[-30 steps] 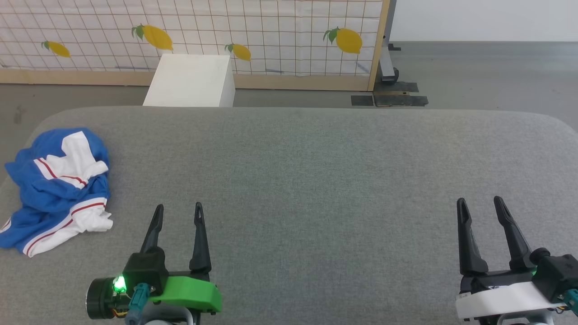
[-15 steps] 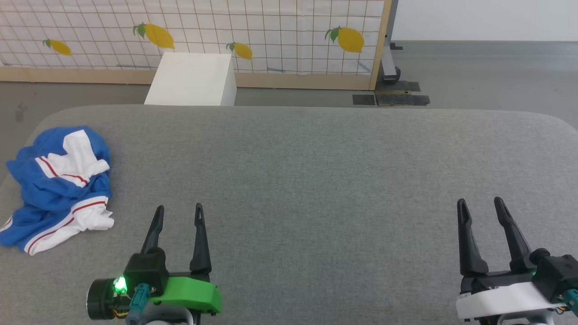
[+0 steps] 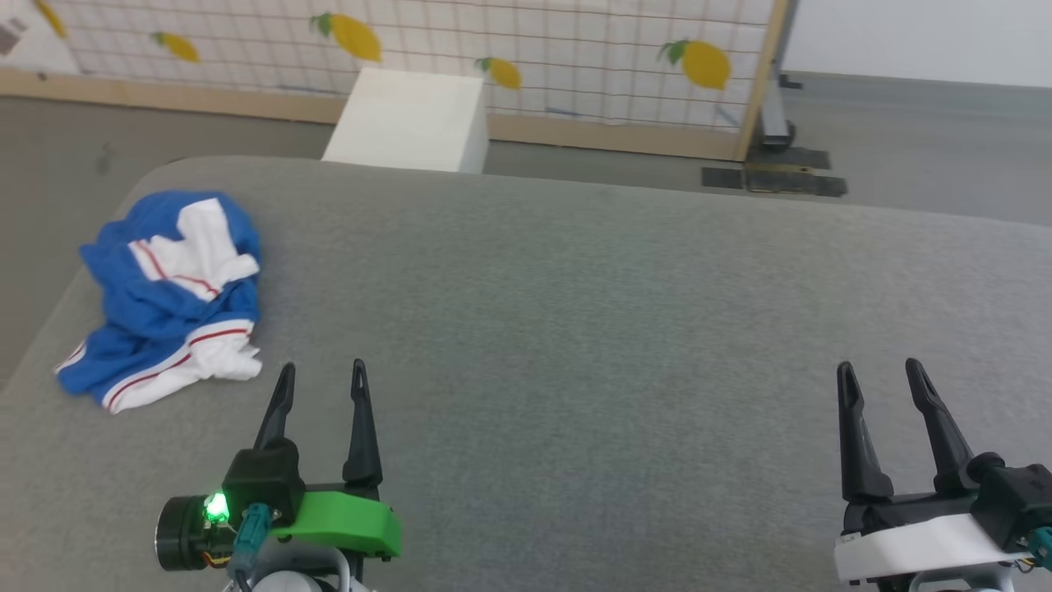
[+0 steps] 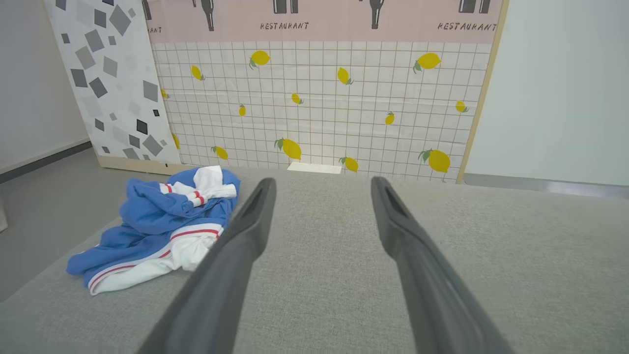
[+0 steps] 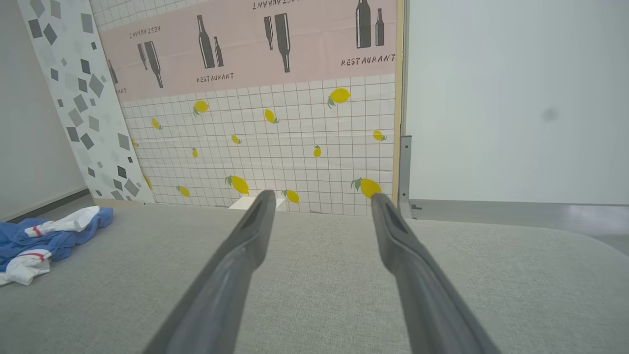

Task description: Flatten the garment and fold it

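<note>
The garment (image 3: 168, 300) lies crumpled in a heap near the far left edge of the grey padded table (image 3: 575, 329); it is bright blue with white parts and thin red stripes. The same heap sits left of the fingers in the left wrist view (image 4: 157, 221) and at the far left in the right wrist view (image 5: 44, 236). My left gripper (image 3: 322, 374) hovers open just right of and nearer than the heap, with nothing between its fingers. Far from the garment, at the lower right, my right gripper (image 3: 881, 374) is open and empty too.
A white box (image 3: 407, 119) stands on the floor behind the table's far edge. Behind it runs a lemon-patterned screen (image 3: 534, 49) with a wooden frame. Grey floor (image 3: 49, 181) drops off past the table's left edge, close to the garment.
The head camera has turned left, so the whole picture has shifted right and tilted. The garment has not visibly moved, but both grippers have moved slightly left over the table.
</note>
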You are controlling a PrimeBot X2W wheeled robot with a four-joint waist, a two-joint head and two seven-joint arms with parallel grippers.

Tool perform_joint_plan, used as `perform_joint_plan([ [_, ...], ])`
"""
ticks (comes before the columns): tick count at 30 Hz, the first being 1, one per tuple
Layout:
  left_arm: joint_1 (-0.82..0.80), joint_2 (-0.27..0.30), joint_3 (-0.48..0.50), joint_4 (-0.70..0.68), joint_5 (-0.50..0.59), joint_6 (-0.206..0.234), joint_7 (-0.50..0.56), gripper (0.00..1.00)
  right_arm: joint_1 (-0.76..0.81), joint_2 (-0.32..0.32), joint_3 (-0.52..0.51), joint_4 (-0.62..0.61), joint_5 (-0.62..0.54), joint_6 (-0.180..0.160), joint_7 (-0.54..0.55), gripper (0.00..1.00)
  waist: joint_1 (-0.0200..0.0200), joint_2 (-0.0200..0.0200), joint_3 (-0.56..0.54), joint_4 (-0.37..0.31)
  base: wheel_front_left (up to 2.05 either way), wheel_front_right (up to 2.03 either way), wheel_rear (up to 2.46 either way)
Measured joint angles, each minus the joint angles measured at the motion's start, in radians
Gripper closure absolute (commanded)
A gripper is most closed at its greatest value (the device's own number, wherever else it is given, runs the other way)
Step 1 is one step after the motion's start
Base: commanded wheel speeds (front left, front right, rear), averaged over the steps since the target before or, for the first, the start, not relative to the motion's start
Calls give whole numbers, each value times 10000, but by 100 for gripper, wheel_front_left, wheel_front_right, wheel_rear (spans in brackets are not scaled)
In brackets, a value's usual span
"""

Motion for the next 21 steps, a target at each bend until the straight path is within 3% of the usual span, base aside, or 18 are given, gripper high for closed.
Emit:
perform_joint_plan([
  [21,-43,2,585,35,-330,267,0,0,-16,10,-33,6,-500,0,-2,0,0,0,380,3542,0,0,0],
])
